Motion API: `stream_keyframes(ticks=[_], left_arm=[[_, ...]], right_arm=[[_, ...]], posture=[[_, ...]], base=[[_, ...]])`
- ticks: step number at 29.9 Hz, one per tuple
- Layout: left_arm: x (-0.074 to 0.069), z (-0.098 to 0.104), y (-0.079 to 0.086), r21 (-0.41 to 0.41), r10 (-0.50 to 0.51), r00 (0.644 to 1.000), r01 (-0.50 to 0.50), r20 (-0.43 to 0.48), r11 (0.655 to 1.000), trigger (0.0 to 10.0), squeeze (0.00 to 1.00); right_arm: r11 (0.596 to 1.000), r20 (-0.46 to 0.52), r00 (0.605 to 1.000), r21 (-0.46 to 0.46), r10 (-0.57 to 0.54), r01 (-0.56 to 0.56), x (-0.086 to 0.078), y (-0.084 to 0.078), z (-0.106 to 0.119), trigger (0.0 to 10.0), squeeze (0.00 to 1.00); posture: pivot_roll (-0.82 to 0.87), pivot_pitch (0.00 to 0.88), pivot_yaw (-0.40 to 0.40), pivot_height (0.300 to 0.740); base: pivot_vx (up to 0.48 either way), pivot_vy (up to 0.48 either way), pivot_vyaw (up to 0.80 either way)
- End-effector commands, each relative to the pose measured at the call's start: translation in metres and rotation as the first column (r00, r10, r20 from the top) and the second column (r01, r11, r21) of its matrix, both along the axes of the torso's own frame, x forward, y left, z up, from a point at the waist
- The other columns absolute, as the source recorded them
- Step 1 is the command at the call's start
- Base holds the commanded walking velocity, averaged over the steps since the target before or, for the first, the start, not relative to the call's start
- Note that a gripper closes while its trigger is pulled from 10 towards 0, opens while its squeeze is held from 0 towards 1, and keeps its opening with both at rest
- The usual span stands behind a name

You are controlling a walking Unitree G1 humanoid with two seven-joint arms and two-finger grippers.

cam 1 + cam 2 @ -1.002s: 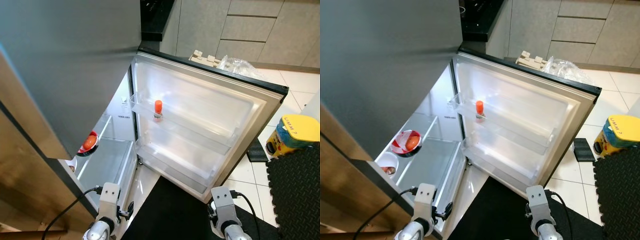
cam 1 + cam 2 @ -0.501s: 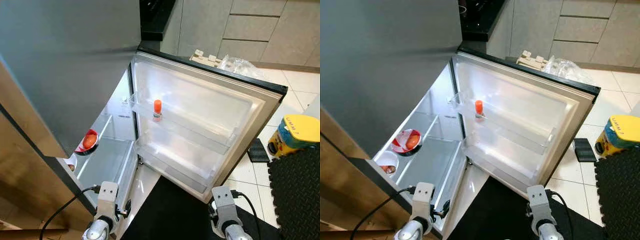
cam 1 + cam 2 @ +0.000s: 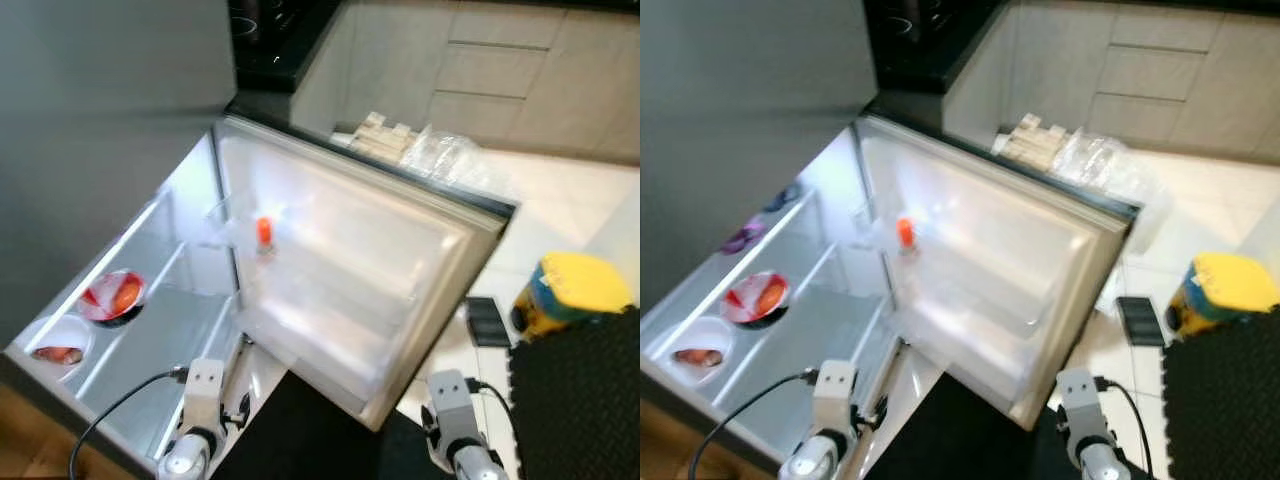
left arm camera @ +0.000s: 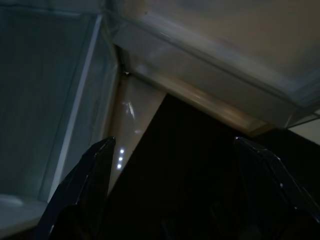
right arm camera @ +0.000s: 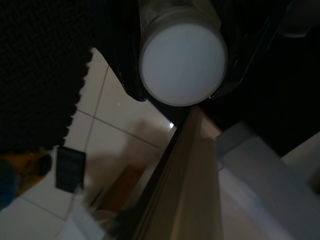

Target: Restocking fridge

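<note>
The fridge stands open, its door [image 3: 400, 270] swung out toward me. A small orange-capped bottle [image 3: 264, 232] stands in the upper door rack. On the inner shelf sit a red bowl [image 3: 113, 297] holding something orange and a white bowl [image 3: 58, 345]. My left gripper [image 4: 174, 145] is open and empty, hanging low over the fridge's bottom corner and the dark mat. My right gripper [image 5: 182, 60] is shut on a white-lidded container [image 5: 182, 62], low beside the door's edge. Both wrists, left [image 3: 205, 385] and right [image 3: 450, 395], sit at the bottom of the head views.
A yellow object [image 3: 572, 295] and a small dark item [image 3: 487, 320] lie on the tiled floor to the right, beside a black foam mat [image 3: 585, 400]. A clear plastic bag [image 3: 450, 160] and white pieces [image 3: 378, 130] lie beyond the door. Grey cabinets [image 3: 480, 70] stand behind.
The whole picture has shifted and blurred, so the camera has moved; more of the fridge's inside shelf is in view. Nothing in the fridge has moved.
</note>
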State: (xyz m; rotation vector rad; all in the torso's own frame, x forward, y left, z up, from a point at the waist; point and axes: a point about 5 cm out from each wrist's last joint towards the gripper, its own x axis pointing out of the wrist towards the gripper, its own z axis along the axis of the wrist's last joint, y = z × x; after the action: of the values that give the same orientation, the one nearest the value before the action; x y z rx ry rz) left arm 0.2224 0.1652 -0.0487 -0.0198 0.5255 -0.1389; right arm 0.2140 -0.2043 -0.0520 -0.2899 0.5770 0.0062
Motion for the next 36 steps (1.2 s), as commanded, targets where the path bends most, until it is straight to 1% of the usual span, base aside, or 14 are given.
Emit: stream_keyframes(ticks=[1, 7, 12, 14, 17, 19, 23, 26, 29, 30, 31, 34, 35, 36], left_arm=[[-0.008, -0.005, 0.005, -0.006, 0.035, 0.999, -0.035, -0.032, 0.999, 10.0, 0.0], [-0.006, -0.004, 0.006, -0.01, 0.042, 0.999, -0.042, -0.021, 0.999, 10.0, 0.0], [-0.006, -0.004, 0.008, 0.018, 0.028, 0.999, -0.027, -0.02, 0.999, 10.0, 0.0], [-0.006, -0.004, 0.008, 0.02, 0.028, 0.999, -0.028, -0.017, 0.999, 10.0, 0.0], [-0.007, -0.004, 0.009, 0.007, 0.047, 0.999, -0.046, -0.019, 0.999, 10.0, 0.0], [-0.008, -0.004, 0.011, -0.029, 0.091, 0.996, -0.092, -0.021, 0.995, 10.0, 0.0], [-0.007, -0.004, 0.009, -0.009, 0.085, 0.996, -0.085, -0.023, 0.996, 10.0, 0.0], [-0.004, -0.003, 0.011, -0.017, 0.116, 0.993, -0.116, -0.013, 0.993, 10.0, 0.0], [-0.004, -0.002, 0.013, -0.019, 0.133, 0.991, -0.133, -0.013, 0.991, 10.0, 0.0], [-0.004, -0.002, 0.014, -0.026, 0.141, 0.99, -0.141, -0.01, 0.99, 10.0, 0.0], [-0.005, -0.002, 0.014, -0.027, 0.138, 0.99, -0.138, -0.006, 0.99, 10.0, 0.0], [-0.005, -0.002, 0.014, -0.028, 0.135, 0.991, -0.135, -0.002, 0.991, 10.0, 0.0], [-0.004, 0.001, 0.014, -0.034, 0.099, 0.995, -0.098, 0.033, 0.995, 10.0, 0.0], [-0.004, 0.001, 0.014, -0.034, 0.099, 0.995, -0.098, 0.033, 0.995, 10.0, 0.0]], right_arm=[[1.0, -0.017, 1.0, 0.007, 0.003, -0.003, -0.004, 0.003, -0.003, 10.0, 0.0], [1.0, -0.01, 1.0, 0.007, 0.011, -0.011, -0.002, 0.005, -0.002, 10.0, 0.0], [1.0, -0.007, 1.0, 0.009, 0.015, -0.014, -0.001, 0.006, -0.002, 10.0, 0.0], [1.0, -0.006, 1.0, 0.01, 0.014, -0.014, -0.001, 0.006, -0.002, 10.0, 0.0], [1.0, -0.01, 1.0, 0.009, 0.017, -0.017, -0.002, 0.006, -0.002, 10.0, 0.0], [1.0, -0.011, 1.0, 0.008, 0.025, -0.024, -0.002, 0.007, -0.002, 10.0, 0.0], [0.999, 0.027, 0.999, 0.025, 0.021, -0.022, 0.005, 0.008, 0.003, 10.0, 0.0], [0.996, 0.045, 0.995, 0.03, 0.085, -0.087, 0.013, 0.015, 0.007, 10.0, 0.0], [0.992, 0.054, 0.992, 0.039, 0.115, -0.117, 0.017, 0.018, 0.01, 10.0, 0.0], [0.986, 0.07, 0.987, 0.067, 0.145, -0.15, 0.022, 0.023, 0.013, 10.0, 0.0], [0.978, 0.097, 0.982, 0.121, 0.159, -0.171, 0.029, 0.028, 0.018, 10.0, 0.0], [0.97, 0.118, 0.979, 0.158, 0.168, -0.186, 0.033, 0.031, 0.022, 10.0, 0.0], [0.905, 0.174, 0.949, 0.297, 0.263, -0.305, 0.046, 0.051, 0.034, 10.0, 0.0], [0.905, 0.174, 0.949, 0.297, 0.263, -0.305, 0.046, 0.051, 0.034, 10.0, 0.0]], posture=[[-0.16, 0.081, 0.007, 0.725], [-0.17, 0.084, 0.008, 0.725], [-0.16, 0.095, 0.008, 0.725], [-0.16, 0.091, 0.004, 0.725], [-0.16, 0.092, 0.002, 0.725], [-0.16, 0.099, 0.004, 0.725], [-0.17, 0.107, 0.003, 0.725], [-0.18, 0.102, -0.008, 0.725], [-0.18, 0.111, -0.005, 0.725], [-0.19, 0.112, 0.001, 0.725], [-0.19, 0.118, -0.003, 0.725], [-0.19, 0.118, -0.003, 0.725], [-0.19, 0.109, -0.011, 0.725], [-0.19, 0.109, -0.011, 0.725]], base=[[0.0, 0.0, 0.0], [0.0, 0.0, 0.0], [0.0, 0.0, 0.0], [0.0, -0.48, 0.0], [0.0, -0.48, 0.0], [0.0, 0.0, 0.0], [0.0, 0.0, 0.0], [0.0, 0.0, 0.0], [0.0, 0.0, 0.0], [0.0, 0.0, 0.0], [0.0, 0.0, 0.0], [0.0, 0.0, 0.0], [0.0, 0.0, 0.0], [0.0, 0.0, 0.0]])
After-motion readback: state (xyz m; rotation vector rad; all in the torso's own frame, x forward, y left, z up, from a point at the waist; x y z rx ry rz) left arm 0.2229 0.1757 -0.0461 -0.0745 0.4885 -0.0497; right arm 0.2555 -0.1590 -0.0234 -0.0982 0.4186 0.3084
